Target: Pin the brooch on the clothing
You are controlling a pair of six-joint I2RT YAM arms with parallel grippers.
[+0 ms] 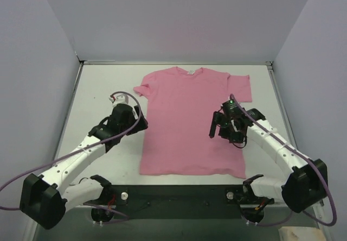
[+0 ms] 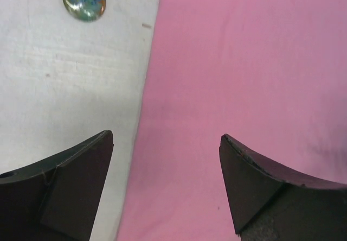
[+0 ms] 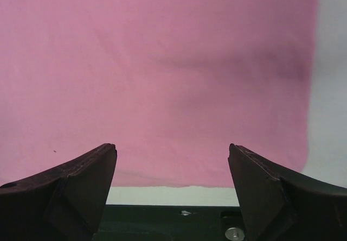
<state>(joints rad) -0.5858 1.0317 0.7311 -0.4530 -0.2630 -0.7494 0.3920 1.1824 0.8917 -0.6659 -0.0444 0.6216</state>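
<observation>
The pink T-shirt (image 1: pixel 187 119) lies flat on the white table, neck with its white label at the far end. The brooch (image 2: pixel 84 0), a small round green-blue disc, lies on the bare table just left of the shirt's edge (image 2: pixel 244 62) in the left wrist view; I cannot make it out in the top view. My left gripper (image 1: pixel 142 125) (image 2: pixel 166 143) is open and empty, above the shirt's left edge. My right gripper (image 1: pixel 214 129) (image 3: pixel 172 159) is open and empty, above the shirt's right part (image 3: pixel 162 62), near its hem.
White walls enclose the table (image 1: pixel 103 83) on three sides. A black strip (image 1: pixel 179 195) with the arm bases runs along the near edge and shows in the right wrist view (image 3: pixel 162 224) below the hem. Cables trail from both arms.
</observation>
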